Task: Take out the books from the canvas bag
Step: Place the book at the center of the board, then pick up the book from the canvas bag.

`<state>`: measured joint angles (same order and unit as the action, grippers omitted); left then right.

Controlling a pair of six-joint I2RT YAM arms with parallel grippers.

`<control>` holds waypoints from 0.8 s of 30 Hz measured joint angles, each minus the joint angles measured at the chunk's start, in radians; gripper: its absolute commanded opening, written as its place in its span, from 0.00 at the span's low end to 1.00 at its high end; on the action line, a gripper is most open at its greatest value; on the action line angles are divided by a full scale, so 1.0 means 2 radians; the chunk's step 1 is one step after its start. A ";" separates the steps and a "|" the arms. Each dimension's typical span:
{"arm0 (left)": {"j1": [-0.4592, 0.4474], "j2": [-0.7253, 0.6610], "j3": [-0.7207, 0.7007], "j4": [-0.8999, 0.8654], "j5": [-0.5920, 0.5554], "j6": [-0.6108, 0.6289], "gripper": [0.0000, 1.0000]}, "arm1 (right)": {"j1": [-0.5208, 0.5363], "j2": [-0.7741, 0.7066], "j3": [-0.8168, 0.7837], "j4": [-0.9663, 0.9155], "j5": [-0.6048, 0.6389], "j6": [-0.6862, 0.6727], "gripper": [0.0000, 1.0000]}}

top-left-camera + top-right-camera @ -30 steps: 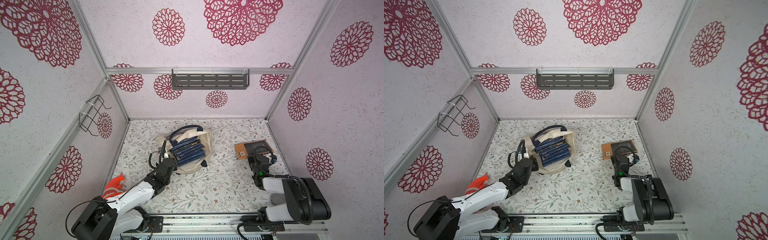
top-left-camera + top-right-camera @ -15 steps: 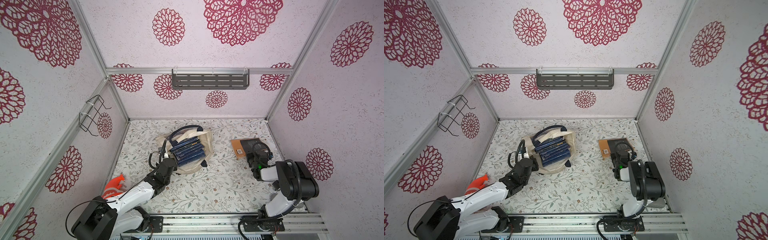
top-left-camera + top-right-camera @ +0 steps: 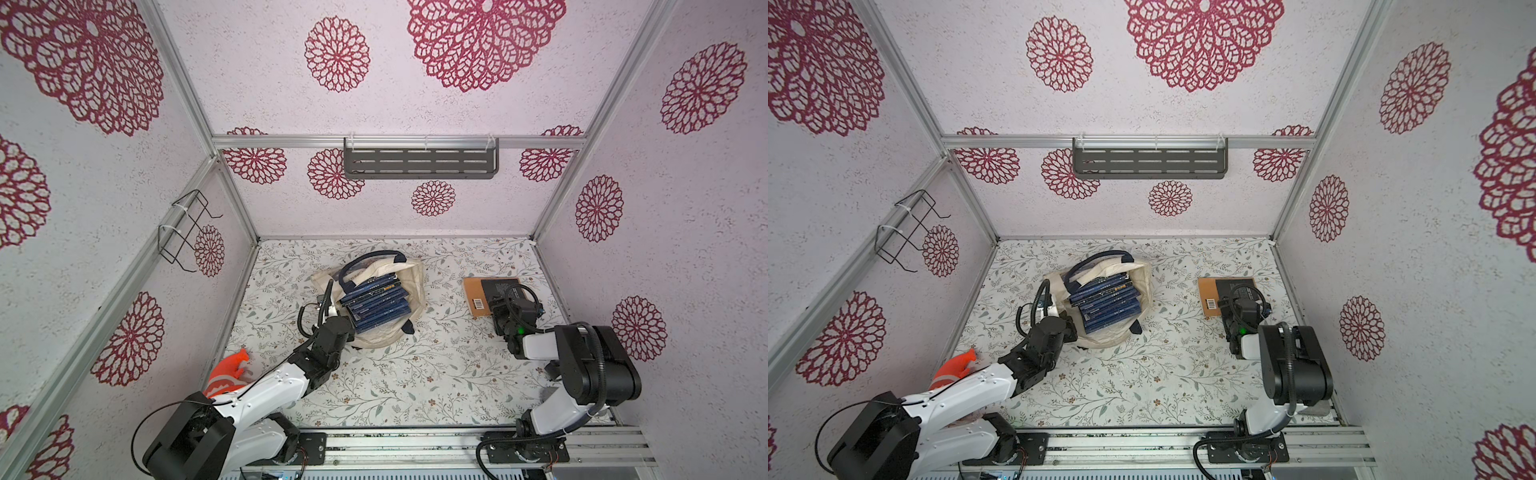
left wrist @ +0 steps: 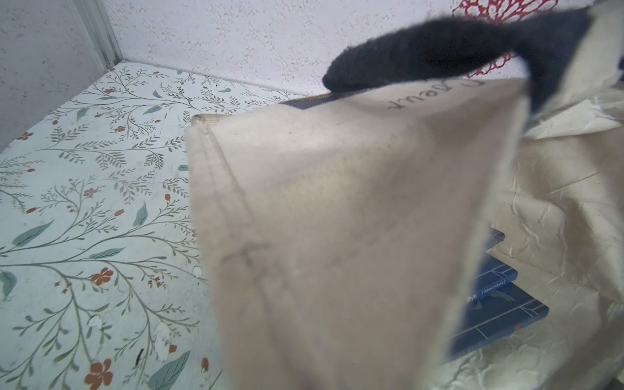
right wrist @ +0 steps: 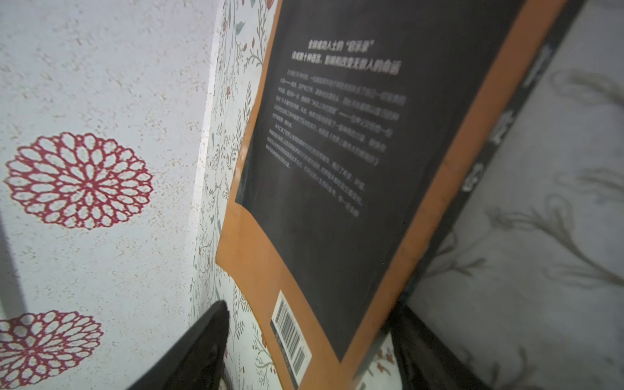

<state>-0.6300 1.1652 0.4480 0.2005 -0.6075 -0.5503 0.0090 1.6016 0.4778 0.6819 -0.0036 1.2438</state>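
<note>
The cream canvas bag (image 3: 417, 277) (image 3: 1144, 277) lies in the middle of the table, mouth up, with its navy handles loose. A stack of dark blue books (image 3: 378, 307) (image 3: 1109, 305) sits inside it. My left gripper (image 3: 340, 323) (image 3: 1065, 324) is shut on the canvas bag's near left edge; in the left wrist view the cream canvas (image 4: 337, 236) hides the jaws. At the right, an orange-brown book (image 3: 473, 291) (image 3: 1207, 291) (image 5: 337, 152) lies flat on the table. My right gripper (image 3: 500, 308) (image 3: 1234, 309) (image 5: 310, 305) stands open, with that book's near corner between its spread fingers.
A grey slotted shelf (image 3: 419, 163) hangs on the back wall and a black wire rack (image 3: 183, 232) on the left wall. An orange object (image 3: 228, 374) lies at the near left beside my left arm. The right wall stands to the right of the orange-brown book.
My right gripper has opened and let go of the orange-brown book, which now rests on the table. The right arm's elbow has shifted. The left gripper and the bag have not moved.
</note>
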 measured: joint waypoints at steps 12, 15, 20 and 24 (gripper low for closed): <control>0.000 0.000 0.000 -0.002 0.005 0.000 0.00 | 0.017 -0.160 0.000 -0.166 0.006 -0.040 0.97; -0.002 0.002 0.002 -0.002 0.006 0.000 0.00 | 0.056 -0.211 0.001 -0.195 0.018 -0.049 0.95; -0.003 0.004 0.003 -0.002 0.006 0.000 0.00 | 0.171 -0.270 0.019 -0.225 0.053 -0.063 0.90; -0.004 0.006 0.004 -0.002 0.006 0.000 0.00 | 0.251 -0.259 0.047 -0.224 0.060 -0.064 0.86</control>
<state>-0.6373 1.1770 0.4557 0.1963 -0.5957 -0.5499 0.5114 1.0843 0.5713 0.2337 0.1162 1.1168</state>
